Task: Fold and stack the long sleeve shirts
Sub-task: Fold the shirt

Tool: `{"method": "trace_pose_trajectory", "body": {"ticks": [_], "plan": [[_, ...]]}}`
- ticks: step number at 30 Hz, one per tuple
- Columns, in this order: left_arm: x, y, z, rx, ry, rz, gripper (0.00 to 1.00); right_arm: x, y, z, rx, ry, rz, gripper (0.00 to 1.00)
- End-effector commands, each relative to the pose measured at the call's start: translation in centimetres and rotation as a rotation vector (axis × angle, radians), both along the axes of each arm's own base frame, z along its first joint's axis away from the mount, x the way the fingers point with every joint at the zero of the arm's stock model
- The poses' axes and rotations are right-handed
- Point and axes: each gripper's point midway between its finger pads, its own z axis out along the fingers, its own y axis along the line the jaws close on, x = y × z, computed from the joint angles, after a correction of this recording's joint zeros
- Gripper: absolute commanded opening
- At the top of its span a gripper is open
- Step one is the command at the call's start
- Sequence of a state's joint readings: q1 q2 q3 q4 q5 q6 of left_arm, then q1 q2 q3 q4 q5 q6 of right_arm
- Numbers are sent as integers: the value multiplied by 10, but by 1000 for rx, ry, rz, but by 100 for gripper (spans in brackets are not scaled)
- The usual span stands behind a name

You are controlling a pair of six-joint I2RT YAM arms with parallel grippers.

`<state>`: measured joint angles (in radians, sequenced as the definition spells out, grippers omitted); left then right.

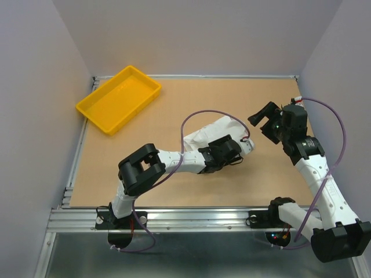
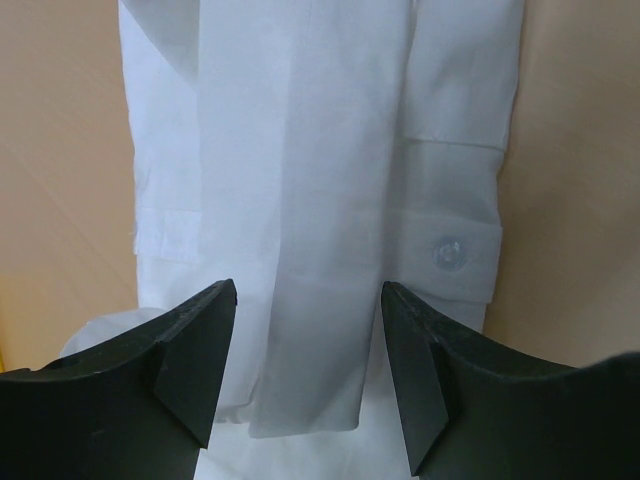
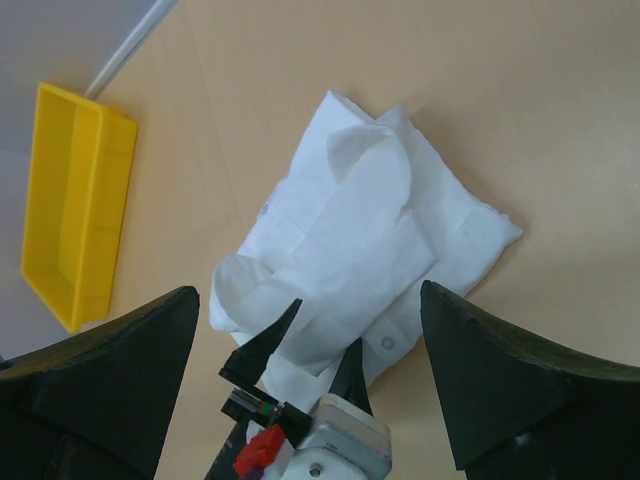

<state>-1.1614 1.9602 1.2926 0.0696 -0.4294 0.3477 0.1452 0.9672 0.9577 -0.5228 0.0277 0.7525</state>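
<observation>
Shirt (image 3: 370,230): white, thin, folded into a compact bundle, buttoned cuff (image 2: 445,252) at one edge. It lies flat on the bench (image 1: 116,174). From above, the left arm (image 1: 174,159) hides much of it. Left tool (image 2: 308,288) is over the shirt's near end, jaws partly apart, gripping nothing; contact with the cloth is unclear. Right tool (image 1: 264,123), right of the shirt, is spread wide and empty. Yellow tray (image 1: 136,111) sits well apart, far-left of the shirt; bare bench surrounds the shirt.

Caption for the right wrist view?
Folded white shirt on table, left gripper at its edge with jaws open, yellow tray apart.
</observation>
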Motion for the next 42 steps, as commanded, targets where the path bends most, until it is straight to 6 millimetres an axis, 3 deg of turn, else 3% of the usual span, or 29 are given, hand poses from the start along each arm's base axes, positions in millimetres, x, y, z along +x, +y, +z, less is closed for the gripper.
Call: {"method": "trace_pose_trajectory", "body": {"ticks": [1,11,15,20,22,26,30,34,35,36,37,42], "plan": [[36,1,36,-106,-59,120,71,3,-7,11,-10,-56,-30,97],[106,35,68,-263,-46,324,71,4,-12,19,-31,-78,-45,97],[139,58,70,-301,-31,402,71,5,-12,20,-39,-81,-38,97],[170,86,53,-329,27,529,71,5,-11,22,-60,-88,-17,97],[185,95,58,-391,46,569,71,7,-7,22,-77,-85,23,97],[196,107,68,-447,82,607,72,11,7,14,-82,-55,125,97],[192,123,81,-560,165,680,72,18,22,1,-60,-6,209,96],[166,142,88,-684,299,705,72,24,37,-17,-25,49,289,92],[158,146,100,-723,314,693,72,25,44,-17,-8,39,329,90],[143,148,83,-720,383,687,72,26,48,-20,5,44,346,89],[136,148,92,-768,400,679,72,30,55,-23,28,40,373,86],[99,143,56,-812,570,672,71,39,73,-34,112,32,435,79]]}}
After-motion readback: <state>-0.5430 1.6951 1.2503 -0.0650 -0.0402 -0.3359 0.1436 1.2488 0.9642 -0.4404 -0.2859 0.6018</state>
